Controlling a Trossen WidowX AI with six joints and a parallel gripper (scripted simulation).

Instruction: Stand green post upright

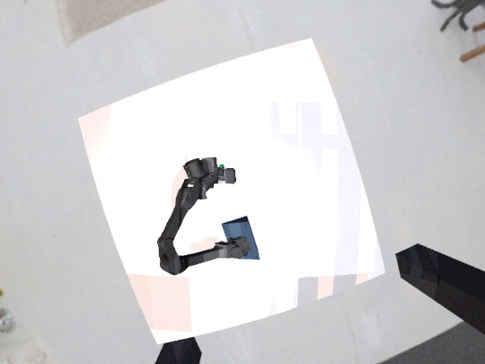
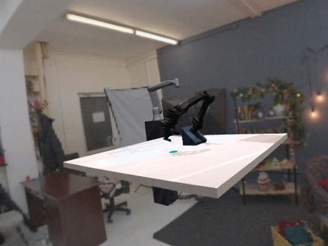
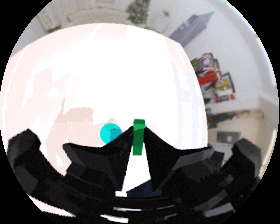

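Note:
The green post (image 1: 222,166) (image 2: 167,139) (image 3: 138,137) is held between the fingertips. In the exterior view it is nearly level, slightly tilted, and looks raised above the table. My gripper (image 2: 166,137) (image 3: 138,128) is shut on it. The cyan circle (image 2: 173,152) (image 3: 107,133) lies flat on the table. In the wrist view it is just left of the post and fingertips, with a shadow over its right part. The top view does not show the circle, and the arm covers most of the post there.
The pale table (image 1: 269,75) (image 2: 146,172) carries the arm's blue wedge-shaped base (image 1: 254,243) (image 2: 189,139). The arm (image 1: 172,220) (image 2: 194,100) bends up from the base and over to the gripper. Patches of light and shadow cross the table top. A grey arm (image 2: 162,85) stands behind the table.

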